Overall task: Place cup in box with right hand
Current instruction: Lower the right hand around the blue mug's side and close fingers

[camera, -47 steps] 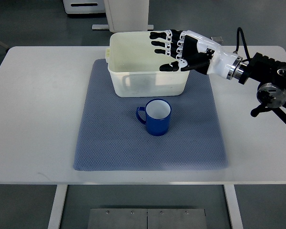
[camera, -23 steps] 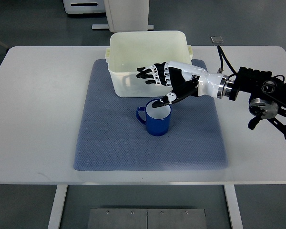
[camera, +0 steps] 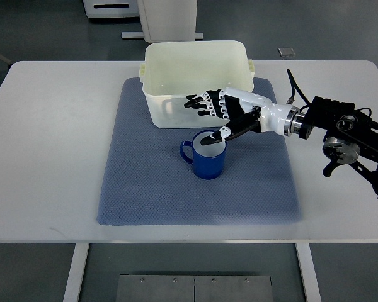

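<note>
A blue cup [camera: 204, 158] with a white inside stands upright on the blue-grey mat [camera: 145, 189], its handle pointing left. Just behind it sits the cream plastic box [camera: 195, 60], empty inside. My right hand [camera: 211, 119] reaches in from the right, low over the cup's far rim and in front of the box's near wall. Its fingers [camera: 200, 104] are spread, pointing left, and the thumb tip [camera: 209, 139] dips over the cup's mouth. It grips nothing. The left arm does not show.
The mat lies on a white table [camera: 44, 138]. My right arm's black wrist and joint housing [camera: 343, 129] hang over the table's right side. A small dark object [camera: 286, 52] lies near the far table edge, right of the box.
My right hand came down from over the box's far right corner to the cup's rim, then shifted slightly lower and closer. The cup and box have not moved.
</note>
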Motion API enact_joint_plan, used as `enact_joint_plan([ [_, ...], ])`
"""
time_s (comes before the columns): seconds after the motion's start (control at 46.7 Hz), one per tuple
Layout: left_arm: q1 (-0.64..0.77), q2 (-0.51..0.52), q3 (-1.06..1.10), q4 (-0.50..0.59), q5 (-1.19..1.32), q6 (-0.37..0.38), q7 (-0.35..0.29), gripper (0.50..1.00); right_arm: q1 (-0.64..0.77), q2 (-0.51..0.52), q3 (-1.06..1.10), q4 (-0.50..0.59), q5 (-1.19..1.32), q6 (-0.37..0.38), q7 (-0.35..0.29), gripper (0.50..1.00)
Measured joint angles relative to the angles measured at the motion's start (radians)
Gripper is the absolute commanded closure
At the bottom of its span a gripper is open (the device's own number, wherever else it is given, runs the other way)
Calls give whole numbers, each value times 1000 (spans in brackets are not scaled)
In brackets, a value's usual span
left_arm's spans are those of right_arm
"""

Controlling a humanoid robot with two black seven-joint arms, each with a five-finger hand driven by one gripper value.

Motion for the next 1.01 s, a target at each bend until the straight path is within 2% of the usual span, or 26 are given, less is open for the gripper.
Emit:
enact_joint_plan([
  [0.342,0,0,0,0,0,0,-1,500,-33,25,-13,-38,-18,-28,2,500],
  [1.006,0,0,1,0,0,0,0,500,-66,57,-32,-90,-24,-28,9,500],
])
